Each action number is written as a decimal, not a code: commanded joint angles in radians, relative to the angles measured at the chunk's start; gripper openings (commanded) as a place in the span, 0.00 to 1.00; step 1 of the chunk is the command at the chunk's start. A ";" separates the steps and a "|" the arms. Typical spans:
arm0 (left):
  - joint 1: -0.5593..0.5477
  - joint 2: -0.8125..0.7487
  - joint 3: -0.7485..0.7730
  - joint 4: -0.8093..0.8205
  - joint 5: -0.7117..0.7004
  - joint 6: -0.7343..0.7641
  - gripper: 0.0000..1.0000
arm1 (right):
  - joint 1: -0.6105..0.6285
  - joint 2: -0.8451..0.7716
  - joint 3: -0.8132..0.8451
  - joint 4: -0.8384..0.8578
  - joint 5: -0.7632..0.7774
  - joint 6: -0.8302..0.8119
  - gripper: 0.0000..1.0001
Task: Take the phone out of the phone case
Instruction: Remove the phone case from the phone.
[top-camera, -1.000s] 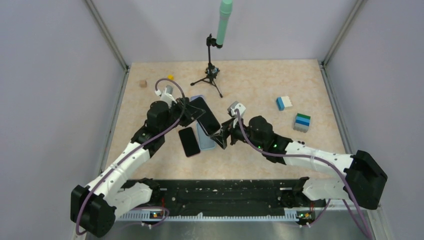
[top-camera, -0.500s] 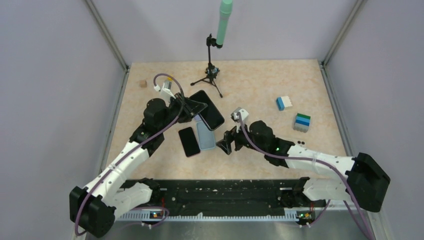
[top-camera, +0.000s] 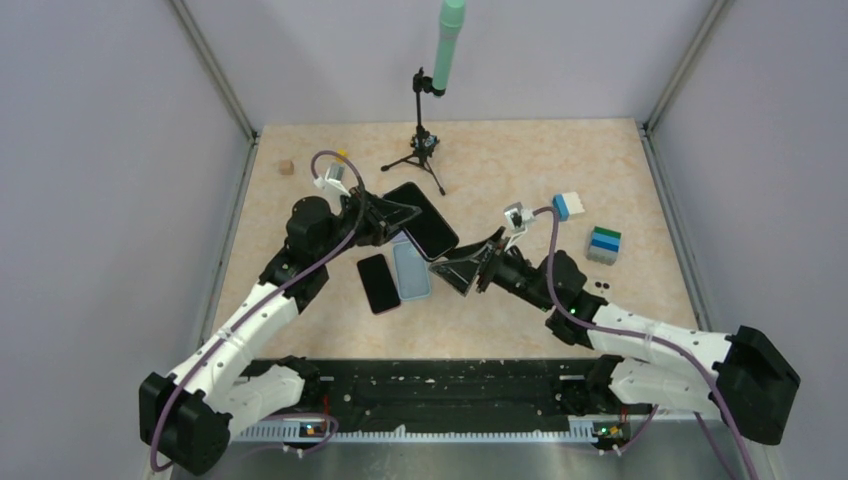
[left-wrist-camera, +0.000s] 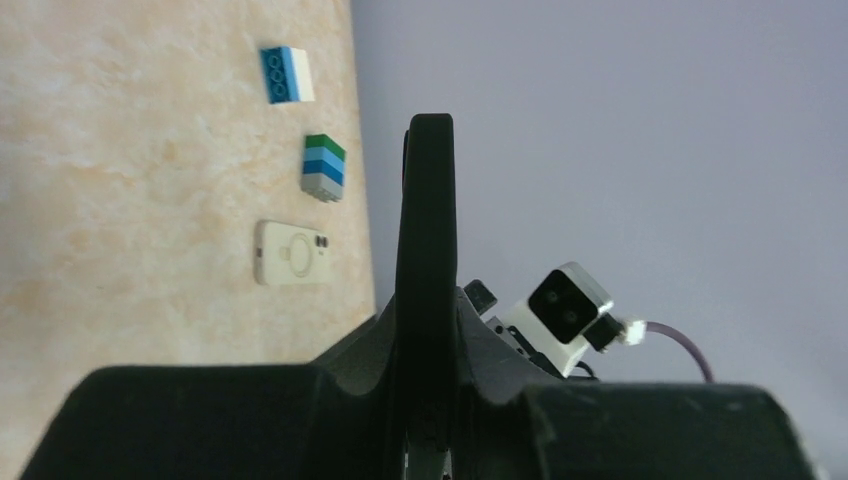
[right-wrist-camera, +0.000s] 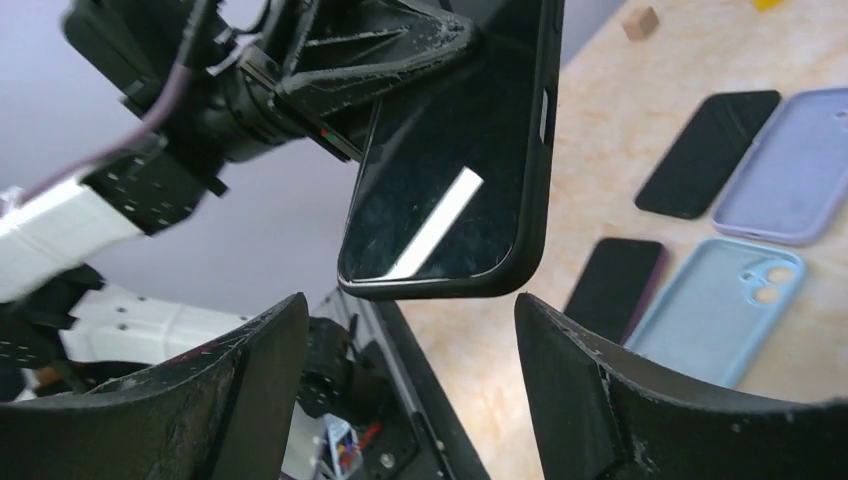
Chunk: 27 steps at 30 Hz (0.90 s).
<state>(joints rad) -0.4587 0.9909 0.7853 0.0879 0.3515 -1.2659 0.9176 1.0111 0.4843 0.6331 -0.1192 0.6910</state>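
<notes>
Two arms: both reach in from the near edge of the speckled beige bench and meet near its middle.
Grip of the left end effector: clamped tight on one end of the phone, holding it up off the bench.
Look of the phone: black with a glossy screen, tilted, jutting from the left end effector toward 3 o'clock in the overhead view. From the left wrist it shows edge-on, squeezed between the two fingers.
State of the phone case: a black rim wrapped round the phone; the phone sits inside it.
Grip of the right end effector: jaws spread wide, holding nothing.
Phone against the right end effector: from overhead the phone lies at about 11 o'clock of it, near. From the right wrist the phone's free end hangs at 12 o'clock, centred above the gap between the two spread fingers and apart from both.
Below the phone: a light blue case lies flat on the bench with a dark phone just beside it at 9 o'clock. The right wrist view also shows a lilac case with another black handset beside it, farther back.
Far edge, 12 o'clock: a small tripod carrying a green-tipped stick.
Right side, 3 o'clock: a blue-and-white block and a striped green, blue and grey block, near each other.
</notes>
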 joint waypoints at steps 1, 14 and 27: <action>-0.001 -0.005 0.022 0.224 0.073 -0.191 0.00 | -0.004 0.041 0.014 0.250 0.001 0.120 0.72; 0.000 0.048 0.056 0.238 0.198 -0.280 0.00 | -0.003 0.040 0.019 0.229 0.115 0.008 0.36; -0.001 0.105 0.081 0.300 0.285 -0.374 0.00 | -0.003 0.038 0.032 0.004 0.241 -0.324 0.29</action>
<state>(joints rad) -0.4431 1.1194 0.7856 0.2466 0.4679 -1.5524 0.9276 1.0466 0.4873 0.7830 -0.0467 0.5491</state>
